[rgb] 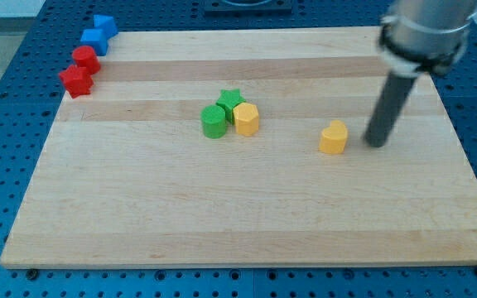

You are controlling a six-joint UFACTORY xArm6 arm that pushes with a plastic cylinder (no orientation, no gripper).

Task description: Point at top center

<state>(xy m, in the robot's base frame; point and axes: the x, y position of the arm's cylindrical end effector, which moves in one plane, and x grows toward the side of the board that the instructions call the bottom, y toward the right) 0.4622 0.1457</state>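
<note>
My tip (377,142) rests on the wooden board (247,215) at the view's right, just right of a yellow block (333,137), with a small gap between them. Near the board's middle sit a green star (230,100), a green cylinder (214,122) and a yellow hexagonal block (247,119), touching in a cluster. At the view's top left, at the board's corner, lie two blue blocks (103,26) (93,39) and two red blocks (85,59) (75,80).
The board lies on a blue perforated table (7,124). The arm's grey body (425,29) hangs over the board's top right corner.
</note>
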